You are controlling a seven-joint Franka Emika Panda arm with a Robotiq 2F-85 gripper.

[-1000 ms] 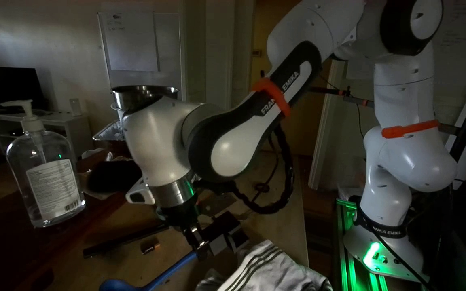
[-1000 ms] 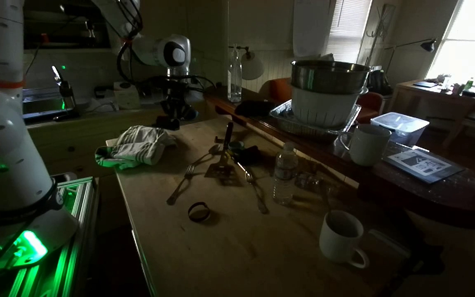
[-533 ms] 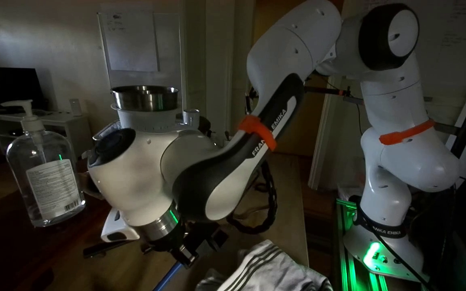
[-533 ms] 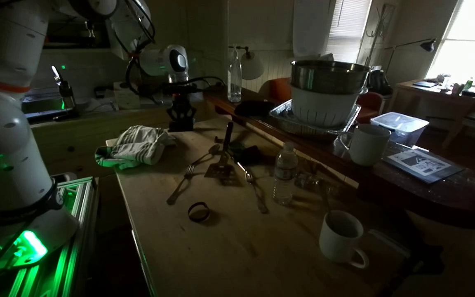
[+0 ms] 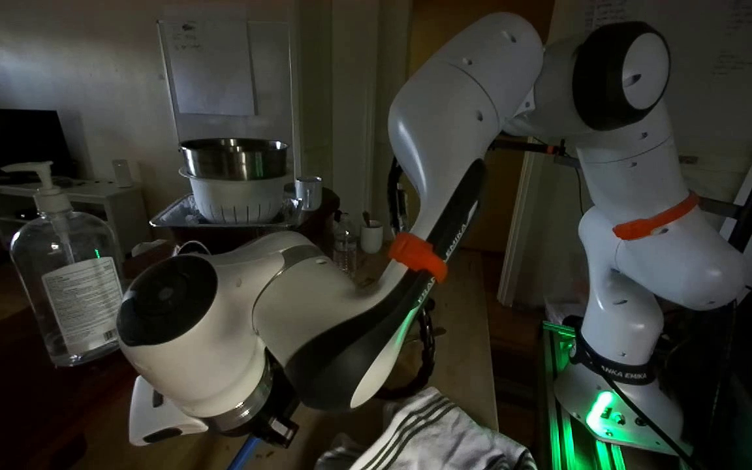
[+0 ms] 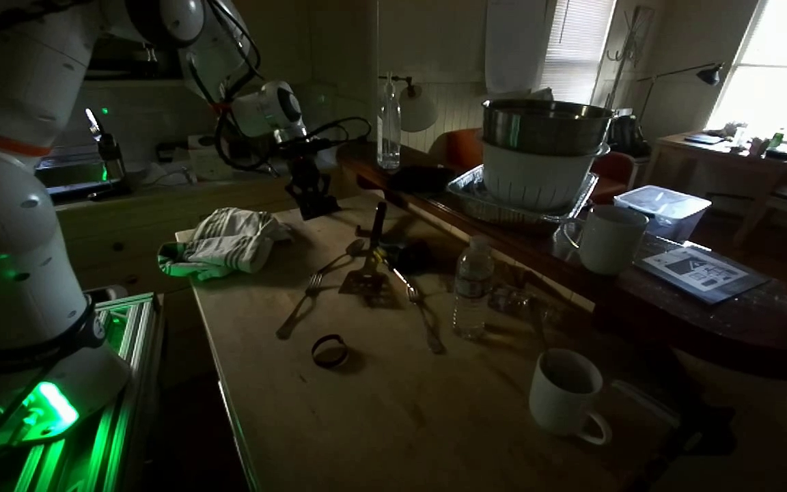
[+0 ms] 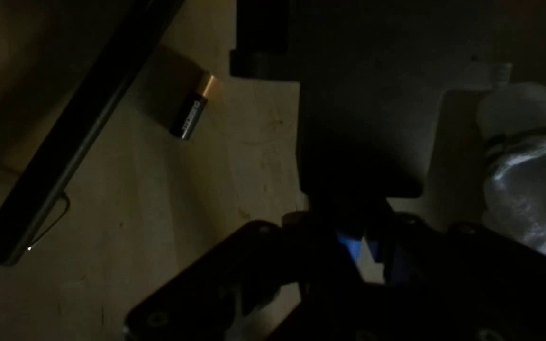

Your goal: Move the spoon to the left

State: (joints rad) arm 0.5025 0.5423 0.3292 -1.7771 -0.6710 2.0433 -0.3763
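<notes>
Below the gripper [image 5: 278, 429], a short length of the blue spoon [image 5: 244, 454] shows in an exterior view; its bowl lies beyond the lower edge. The wrist view gives only a small blue patch of the spoon [image 7: 350, 245] among the dark jaws, which look shut on it. A dark block-like shape [image 7: 372, 118] stretches up from the gripper [image 7: 334, 215] there; I cannot tell what it is. Seen in an exterior view, the gripper [image 6: 318, 208] points down low over the far end of the table, and the spoon is hidden.
A striped towel [image 5: 438, 434] lies beside the arm. A dark rod [image 7: 69, 137] and a battery [image 7: 193, 106] rest on the table. Nearer lie a spatula [image 6: 366, 280], forks and a metal spoon [image 6: 356, 247], with a bottle [image 6: 472, 294] and a mug [image 6: 564, 403] standing.
The arm has lowered and shifted away from its base, tilting its wrist. The blue handle has travelled along with the gripper, and the spoon's bowl has left the picture at the bottom.
</notes>
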